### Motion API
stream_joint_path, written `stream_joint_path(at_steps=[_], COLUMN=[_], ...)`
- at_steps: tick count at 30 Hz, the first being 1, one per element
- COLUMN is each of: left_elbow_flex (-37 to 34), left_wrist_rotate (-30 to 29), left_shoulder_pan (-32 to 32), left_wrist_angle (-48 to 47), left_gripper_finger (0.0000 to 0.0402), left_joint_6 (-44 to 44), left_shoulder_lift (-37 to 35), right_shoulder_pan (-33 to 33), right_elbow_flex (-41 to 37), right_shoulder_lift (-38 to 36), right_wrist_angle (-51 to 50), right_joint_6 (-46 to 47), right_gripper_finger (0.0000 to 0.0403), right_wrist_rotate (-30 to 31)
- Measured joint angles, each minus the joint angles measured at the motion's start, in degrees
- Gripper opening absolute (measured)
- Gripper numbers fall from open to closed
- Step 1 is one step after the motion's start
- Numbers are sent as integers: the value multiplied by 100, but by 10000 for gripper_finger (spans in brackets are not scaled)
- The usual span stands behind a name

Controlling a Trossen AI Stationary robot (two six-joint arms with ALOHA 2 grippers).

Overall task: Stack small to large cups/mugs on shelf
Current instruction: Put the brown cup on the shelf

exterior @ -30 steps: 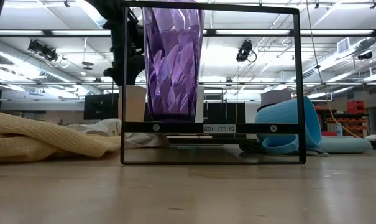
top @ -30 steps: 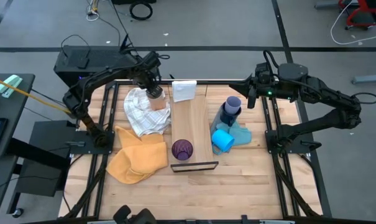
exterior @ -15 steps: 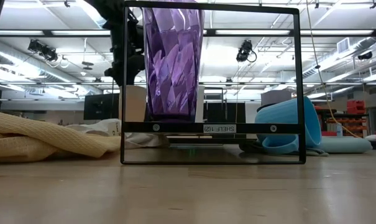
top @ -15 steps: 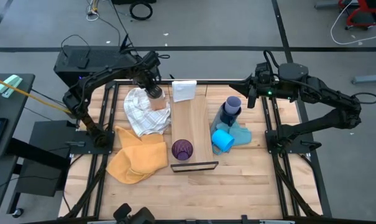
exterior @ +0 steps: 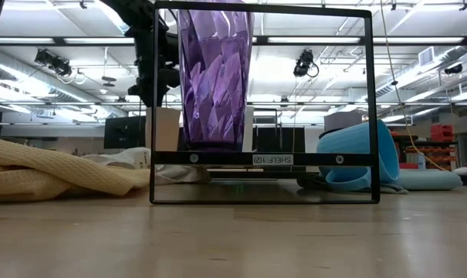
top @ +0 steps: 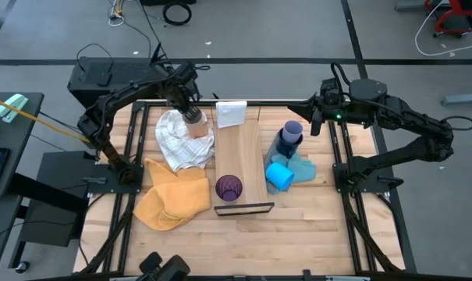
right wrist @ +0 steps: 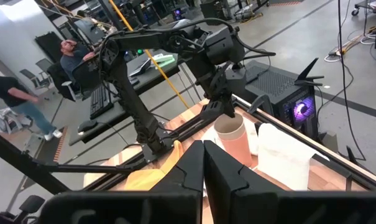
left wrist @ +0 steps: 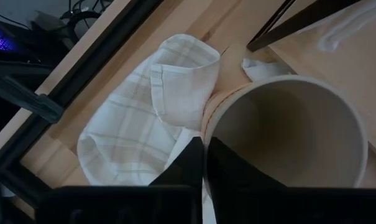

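Note:
The tan cup [top: 195,126] stands upright on a white checked cloth [top: 175,139] at the far left of the shelf [top: 240,154]. My left gripper [top: 190,112] is over it, shut on its rim; in the left wrist view the cup [left wrist: 287,130] shows its empty inside. A dark purple tumbler [top: 228,187] stands on the shelf's near end, behind the black frame [exterior: 260,158]. A lavender cup sits in a navy mug [top: 289,137]. The light blue mug [top: 279,175] lies on its side. My right gripper [top: 316,119] hangs shut over the table's far right. My left gripper pinches the tan cup's wall at the rim [left wrist: 207,119], one finger [left wrist: 237,171] inside the cup and the other [left wrist: 186,163] outside. The fingers come from above, pointing down. The cup stands upright with its base on the white cloth.
A white cloth hangs at the shelf's far end, close to the tan cup. A yellow cloth [top: 173,197] lies at the near left and a blue cloth [top: 301,165] under the mugs on the right. People move in the room beyond.
My left gripper has shut on the tan cup's rim, staying over the cup. The cup stands where it was on the white cloth.

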Motion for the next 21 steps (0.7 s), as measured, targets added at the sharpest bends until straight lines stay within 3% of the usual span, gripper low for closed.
stream_joint_path(at_steps=[15, 21], left_elbow_flex=[12, 524], left_wrist_rotate=[242, 235], left_shoulder_pan=[-5, -15], left_wrist_angle=[-246, -516], left_gripper_finger=[11, 10], left_joint_6=[69, 100], left_shoulder_lift=[-30, -33], right_shoulder_pan=[0, 0], right_elbow_flex=[0, 0], right_shoulder_lift=[0, 0], right_wrist_angle=[-2, -6], right_joint_6=[-84, -127], right_gripper_finger=[15, 15], right_wrist_rotate=[0, 2])
